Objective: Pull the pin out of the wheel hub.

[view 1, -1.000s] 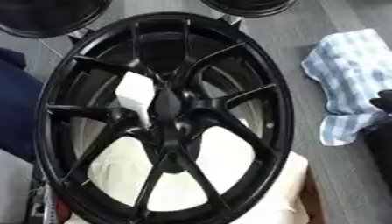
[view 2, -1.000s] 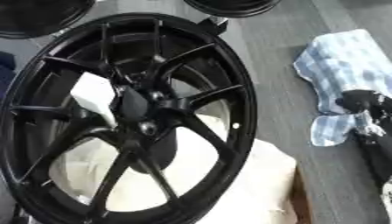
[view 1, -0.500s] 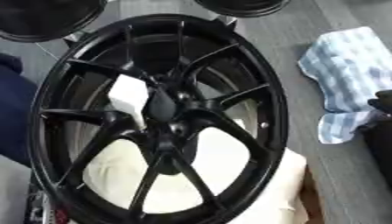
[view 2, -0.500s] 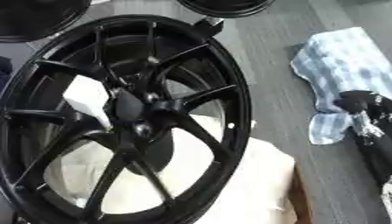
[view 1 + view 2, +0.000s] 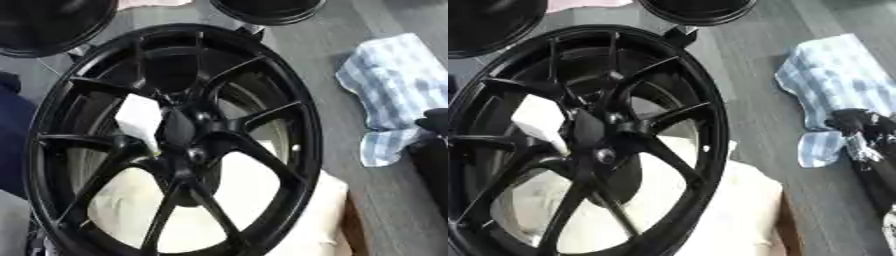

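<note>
wheel: large black multi-spoke wheel (image 5: 175, 145) fills most of the view, face up and tilted, resting on a cream-white cushion or cloth (image 5: 728, 210) that shows through the lower spoke gaps
hub: black centre hub (image 5: 188, 137) where the spokes meet – a small round silvery spot sits on it in the right eye view
white piece: a white block-shaped thing (image 5: 140, 119) lies just left of the hub, between two spokes, narrowing toward its lower end; possibly the pin or something wrapped on it – can't tell from this blur
right hand: black hand (image 5: 868, 137) at the right edge, well apart from the wheel, lying against the lower corner of the checked cloth; fingers look curled near the cloth edge, but whether they are pinching it or just bent I cannot tell
left hand: shows in neither view
cloth: blue-and-white checked cloth (image 5: 394, 92) crumpled on the grey surface (image 5: 350, 30) right of the wheel
other wheels: two more black round rims at the top edge, one top left (image 5: 48, 25), one top centre (image 5: 267, 9)
left edge: dark blue fabric (image 5: 10, 145) beside the wheel rim
</note>
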